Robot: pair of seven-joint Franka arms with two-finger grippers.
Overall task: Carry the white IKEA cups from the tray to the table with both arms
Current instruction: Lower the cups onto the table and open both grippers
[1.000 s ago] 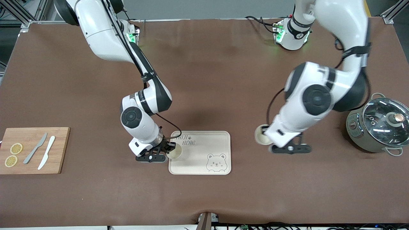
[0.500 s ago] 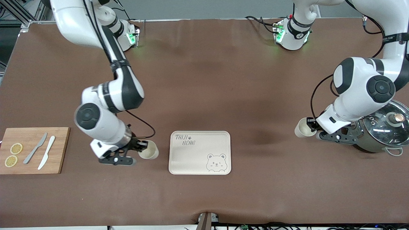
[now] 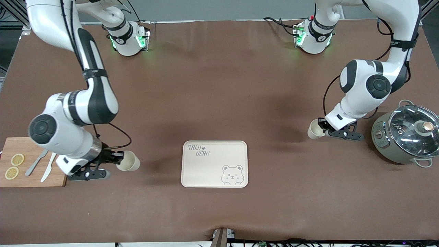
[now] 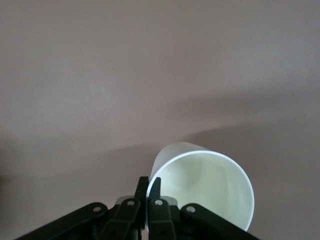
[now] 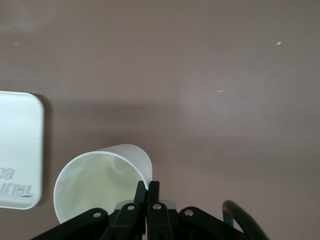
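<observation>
Left gripper (image 3: 321, 129): we see jaws pinched on one white cup's (image 3: 313, 129) rim, over the table (image 3: 219, 85).
Right gripper (image 3: 115, 159): we see jaws pinched on the other white cup's (image 3: 128, 161) rim, beside the tray (image 3: 214, 164).

1. We see a big brown table (image 3: 219, 89).
2. A cream tray (image 3: 209, 171) sits low in the middle.
3. A wooden board (image 3: 60, 178) lies at lower left.
4. A pot (image 3: 404, 137) stands at right.

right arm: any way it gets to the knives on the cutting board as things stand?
Probably not yet. The right gripper is shut on a white cup over the table, beside the cutting board. The knives lie close, partly under the arm, but the cup must go down first.
</observation>
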